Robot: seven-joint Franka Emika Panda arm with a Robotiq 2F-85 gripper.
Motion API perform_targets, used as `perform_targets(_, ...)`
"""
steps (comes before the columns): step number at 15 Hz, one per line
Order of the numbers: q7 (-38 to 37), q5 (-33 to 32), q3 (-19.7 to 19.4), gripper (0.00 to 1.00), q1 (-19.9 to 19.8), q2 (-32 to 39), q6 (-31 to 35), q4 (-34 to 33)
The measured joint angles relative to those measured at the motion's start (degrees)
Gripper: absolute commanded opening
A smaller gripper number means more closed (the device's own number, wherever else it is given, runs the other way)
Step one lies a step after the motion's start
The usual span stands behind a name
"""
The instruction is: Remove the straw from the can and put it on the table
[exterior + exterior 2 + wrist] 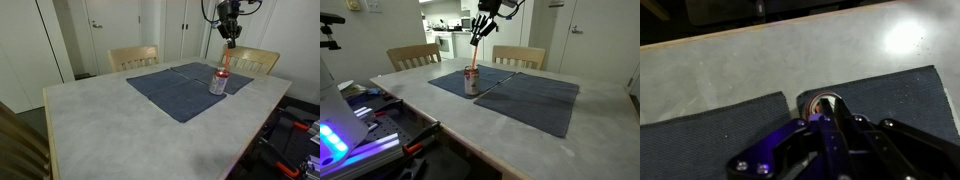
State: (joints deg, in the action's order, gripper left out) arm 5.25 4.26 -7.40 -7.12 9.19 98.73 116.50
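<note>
The silver-grey can (pixel 218 83) with red markings stands on a dark blue mat; it also shows in an exterior view (pixel 472 83) and from above in the wrist view (pixel 819 102). The thin red-orange straw (pixel 225 60) rises tilted from the can's top in both exterior views (pixel 475 50). My gripper (pixel 230 38) is high above the can, shut on the straw's upper end (pixel 480 27). The straw's lower end is inside the can. In the wrist view my fingers (pixel 827 128) are pressed together and hide the straw. The light grey table (pixel 100 120) lies around the mats.
Two dark blue cloth mats (pixel 175 90) (pixel 535 95) cover the table's far part. Wooden chairs (pixel 133 57) (pixel 255 60) stand behind the table. Tools and cables (pixel 380 115) lie beside the table's edge.
</note>
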Motion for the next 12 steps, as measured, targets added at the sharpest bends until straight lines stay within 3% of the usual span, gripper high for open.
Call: perform_targets(12,-0.27,-1.68,0.03,0.02,0.18,-6.93,-0.5,-0.04)
